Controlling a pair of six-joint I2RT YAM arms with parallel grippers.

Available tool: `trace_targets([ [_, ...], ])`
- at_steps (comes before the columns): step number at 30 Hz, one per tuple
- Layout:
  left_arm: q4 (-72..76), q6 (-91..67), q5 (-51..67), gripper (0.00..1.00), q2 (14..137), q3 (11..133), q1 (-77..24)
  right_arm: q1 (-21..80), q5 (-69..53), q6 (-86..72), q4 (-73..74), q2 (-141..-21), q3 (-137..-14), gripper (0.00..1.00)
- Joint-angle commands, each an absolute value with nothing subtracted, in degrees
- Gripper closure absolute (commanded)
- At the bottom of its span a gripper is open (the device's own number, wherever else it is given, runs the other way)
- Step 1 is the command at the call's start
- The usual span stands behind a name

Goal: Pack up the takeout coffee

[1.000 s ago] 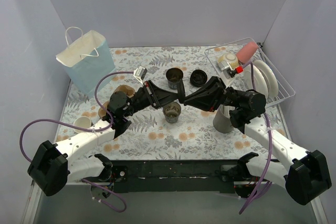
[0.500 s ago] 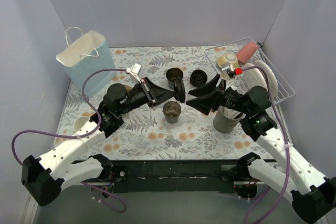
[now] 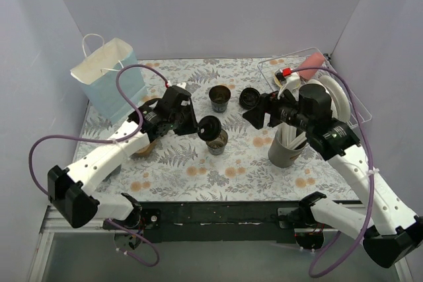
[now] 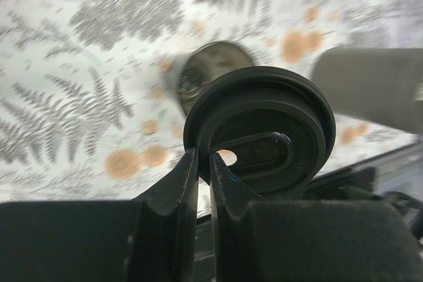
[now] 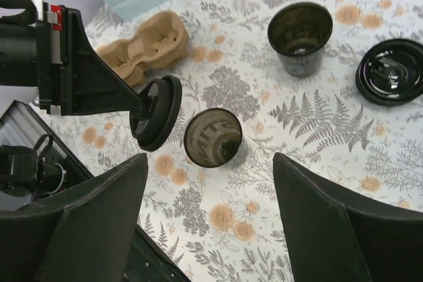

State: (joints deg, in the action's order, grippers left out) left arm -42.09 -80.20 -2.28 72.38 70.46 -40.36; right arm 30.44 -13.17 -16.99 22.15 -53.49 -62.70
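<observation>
Two black takeout coffee cups stand open, without lids, on the floral table: one in the middle (image 3: 217,142) (image 5: 213,138) (image 4: 210,74) and one farther back (image 3: 219,97) (image 5: 301,34). My left gripper (image 3: 200,129) (image 4: 203,160) is shut on the rim of a round black lid (image 3: 210,127) (image 4: 264,130) (image 5: 157,111), which hangs tilted just above and left of the middle cup. A second black lid (image 3: 250,98) (image 5: 391,70) lies on the table beside the back cup. My right gripper (image 3: 253,115) (image 5: 210,156) is open and empty, above the table to the right of the middle cup.
A grey cylindrical holder (image 3: 284,151) (image 4: 370,94) with white utensils stands right of the middle cup. A blue paper bag (image 3: 109,74) stands at the back left, with a brown cardboard cup carrier (image 5: 142,47) near it. A wire dish rack (image 3: 353,107) fills the back right.
The right gripper has let go of the lid, opened wide and drawn back to the right. The left gripper has kept the lid and brought it down over the middle cup.
</observation>
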Motion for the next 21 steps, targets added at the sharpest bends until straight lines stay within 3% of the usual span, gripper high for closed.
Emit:
trace_targets([
  [1, -53.00, -75.85, -6.07, 1.00, 75.67, 73.21, -40.60, 30.50, -13.18, -15.82, 24.53, -56.33, -64.60, 0.19],
  [10, -54.05, -75.67, -4.57, 1.00, 82.08, 77.60, -41.31, 30.50, -17.05, -16.70, 22.06, -62.93, -61.88, 0.28],
  [21, -58.18, -76.29, -9.93, 1.00, 91.32, 86.66, -44.65, 30.50, -14.50, -16.00, 21.53, -62.84, -59.59, 0.28],
])
